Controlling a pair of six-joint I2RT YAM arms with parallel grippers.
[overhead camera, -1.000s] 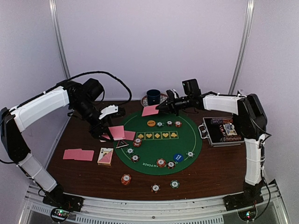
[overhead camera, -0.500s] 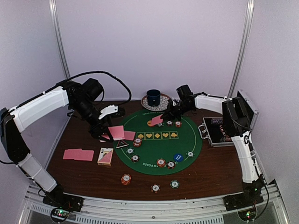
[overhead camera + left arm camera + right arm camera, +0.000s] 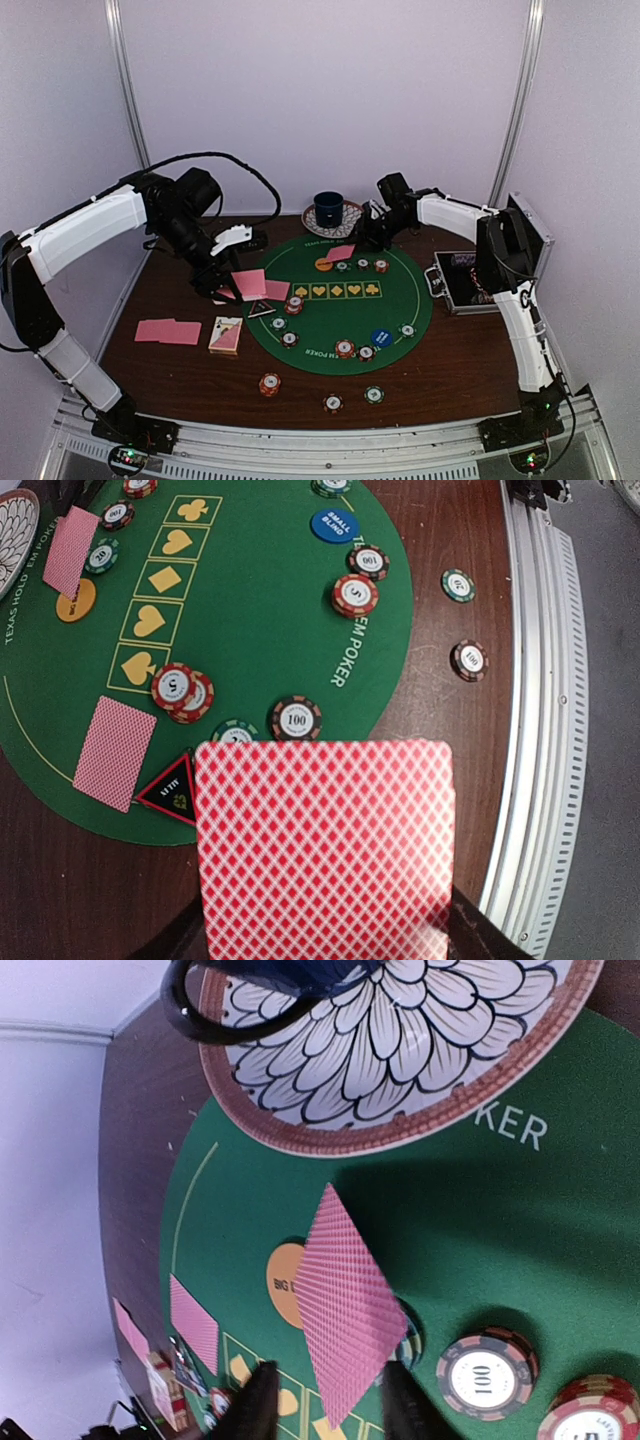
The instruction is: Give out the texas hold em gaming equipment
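Note:
My left gripper is shut on a pink-backed card, held high above the mat's left edge. That card hides the fingers in the left wrist view. Another card lies on the green felt mat beside the black-red triangle marker. My right gripper is low over the mat's far edge with its fingers apart. A pink card lies tilted between them, across the orange disc and a chip. Several striped chips lie on the mat, and others on the table in front of it. The blue disc is front right.
A dark blue cup on a patterned saucer stands just behind the mat. An open metal case sits at the right. Two cards and a deck lie left of the mat. A metal rail runs along the table's front.
The right gripper brought its card from beside the cup down onto the mat's far edge and opened its fingers, leaving the card over the orange disc. The left arm has not moved.

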